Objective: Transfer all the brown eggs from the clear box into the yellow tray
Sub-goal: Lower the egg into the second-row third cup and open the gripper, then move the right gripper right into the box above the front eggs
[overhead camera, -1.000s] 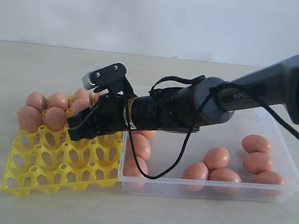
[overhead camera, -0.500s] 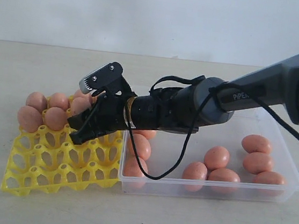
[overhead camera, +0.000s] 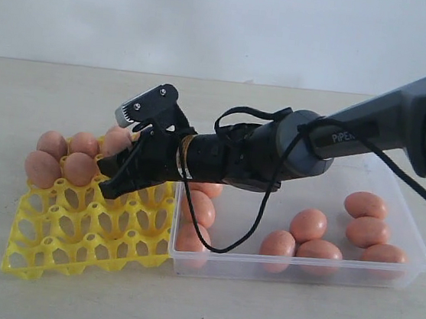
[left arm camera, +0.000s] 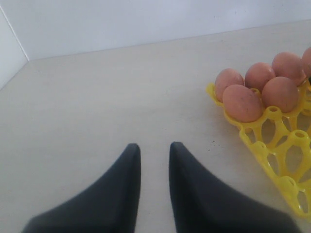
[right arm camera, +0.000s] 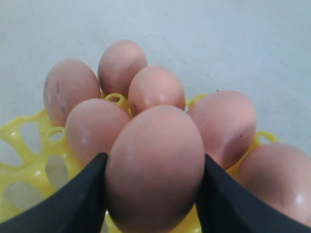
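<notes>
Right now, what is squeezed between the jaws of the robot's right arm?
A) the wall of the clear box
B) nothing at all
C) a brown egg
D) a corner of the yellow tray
C: the right wrist view shows a brown egg gripped between the two black jaws, held over the yellow tray.

The right gripper (overhead camera: 118, 150) and its arm (overhead camera: 275, 155) hide part of the yellow tray (overhead camera: 72, 244) and clear box (overhead camera: 300, 273); the right wrist view's edge cuts off the gripped brown egg (right arm camera: 154, 165).
</notes>
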Available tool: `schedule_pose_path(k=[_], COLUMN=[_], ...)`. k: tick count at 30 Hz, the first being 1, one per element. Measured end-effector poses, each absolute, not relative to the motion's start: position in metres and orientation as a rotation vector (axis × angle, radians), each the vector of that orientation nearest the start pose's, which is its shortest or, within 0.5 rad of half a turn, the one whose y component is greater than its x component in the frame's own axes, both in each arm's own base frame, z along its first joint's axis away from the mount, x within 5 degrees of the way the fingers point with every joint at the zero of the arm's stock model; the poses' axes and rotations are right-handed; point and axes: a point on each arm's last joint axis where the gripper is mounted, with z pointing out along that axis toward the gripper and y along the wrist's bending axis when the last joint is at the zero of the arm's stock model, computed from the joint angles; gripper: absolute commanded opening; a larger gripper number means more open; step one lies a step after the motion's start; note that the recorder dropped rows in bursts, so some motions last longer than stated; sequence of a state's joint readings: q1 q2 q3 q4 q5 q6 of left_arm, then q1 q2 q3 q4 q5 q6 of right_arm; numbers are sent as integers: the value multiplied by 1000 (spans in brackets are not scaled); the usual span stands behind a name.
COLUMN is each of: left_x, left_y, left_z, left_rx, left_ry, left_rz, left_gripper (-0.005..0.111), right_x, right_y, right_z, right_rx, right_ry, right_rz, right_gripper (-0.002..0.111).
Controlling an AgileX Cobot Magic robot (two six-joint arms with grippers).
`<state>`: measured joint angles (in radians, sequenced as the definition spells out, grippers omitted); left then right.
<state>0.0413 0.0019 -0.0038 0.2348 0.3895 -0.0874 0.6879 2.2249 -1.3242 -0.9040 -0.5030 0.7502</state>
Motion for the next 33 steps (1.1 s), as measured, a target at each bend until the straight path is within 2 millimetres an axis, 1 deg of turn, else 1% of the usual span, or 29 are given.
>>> schedule_pose_path(k=[4,6,19,21,23,24,25,26,27,29,30,31,33], left_x=[52,52,52,52,52,52,52,52,52,52,52,52,52], left_y=[10,10,10,10,10,10,10,10,10,10,10,10,10], left_z=[180,180,180,180,180,180,180,180,180,180,180,180,180], left_rx=[22,22,22,22,22,22,22,22,22,22,22,22,22], left_ry=[1865,1865,1865,1865,1865,1865,1865,1865,1865,1865,1865,1865,1865], left_rz=[201,201,201,201,201,201,201,201,201,201,201,201,201], left_gripper=[22,22,22,22,22,22,22,22,22,22,22,22,22], right_x=[337,336,336,336,336,336,335,334,333,328,326,323,319], right_y=[323,324,324,324,324,324,323,322,321,318,315,313,305], right_z=[117,117,117,122,137,146,159,174,189,219,230,243,264], right_rx=[-1022,-1025,-1010,-1007,-992,-980,-961,-946,-935,-925,-928,-940,-972], right_ry=[1841,1840,1847,1841,1815,1801,1779,1753,1723,1659,1639,1615,1595], right_rz=[766,769,759,752,757,764,776,784,789,794,783,760,685], right_gripper=[59,62,62,62,61,59,54,48,38,17,4,0,0])
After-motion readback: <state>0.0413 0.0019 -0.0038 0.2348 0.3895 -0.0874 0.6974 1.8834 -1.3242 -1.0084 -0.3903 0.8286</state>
